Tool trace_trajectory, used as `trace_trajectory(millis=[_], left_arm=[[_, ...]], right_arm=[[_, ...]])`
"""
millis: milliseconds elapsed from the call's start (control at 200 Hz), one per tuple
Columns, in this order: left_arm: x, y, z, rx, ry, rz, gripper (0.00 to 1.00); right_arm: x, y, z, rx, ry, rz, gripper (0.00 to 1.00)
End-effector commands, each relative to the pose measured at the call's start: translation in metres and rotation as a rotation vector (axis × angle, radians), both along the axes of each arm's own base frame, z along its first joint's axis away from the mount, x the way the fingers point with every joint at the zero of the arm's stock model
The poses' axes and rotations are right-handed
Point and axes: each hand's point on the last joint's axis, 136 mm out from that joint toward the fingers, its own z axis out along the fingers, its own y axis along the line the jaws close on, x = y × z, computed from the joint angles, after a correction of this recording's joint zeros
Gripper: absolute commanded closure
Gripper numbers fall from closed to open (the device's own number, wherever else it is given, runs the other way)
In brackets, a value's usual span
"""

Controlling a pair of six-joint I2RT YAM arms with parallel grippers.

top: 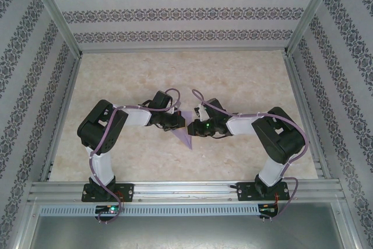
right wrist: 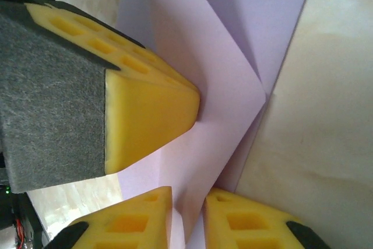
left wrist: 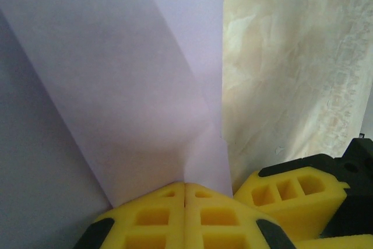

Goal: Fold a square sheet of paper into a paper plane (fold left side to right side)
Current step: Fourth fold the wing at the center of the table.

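The lilac paper plane (top: 186, 135) lies on the table between the two arms, a narrow folded wedge with its point toward the near edge. My left gripper (top: 175, 122) is shut on it: in the left wrist view the yellow fingertips meet at the left gripper (left wrist: 185, 188) and the folded layers of the paper plane (left wrist: 134, 86) rise from between them. My right gripper (right wrist: 187, 202) stands open, a raised fold of the paper plane (right wrist: 221, 86) running through the gap between its jaws. The left gripper's finger (right wrist: 145, 109) presses against the paper from the side.
The marbled table (top: 175, 74) stretches away behind the arms. Patterned walls and metal frame posts (top: 55, 16) close it in on three sides, and a metal rail (top: 186, 190) runs along the near edge. The right gripper's yellow finger (left wrist: 291, 193) sits close beside the left one.
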Motion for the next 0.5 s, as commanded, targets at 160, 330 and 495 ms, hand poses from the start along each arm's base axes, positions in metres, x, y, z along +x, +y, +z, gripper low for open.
trace_trajectory(millis=[160, 330, 495], left_arm=[[-0.016, 0.018, -0.034, 0.099, 0.073, 0.024, 1.0], [-0.016, 0.019, -0.034, 0.103, 0.072, 0.027, 1.0], [-0.015, 0.019, -0.034, 0.106, 0.071, 0.029, 1.0]], right_arm=[[0.013, -0.003, 0.037, 0.073, -0.053, -0.027, 0.7], [0.004, -0.014, 0.05, 0.072, -0.064, -0.042, 0.68], [-0.018, -0.016, 0.054, 0.099, -0.029, -0.025, 0.82]])
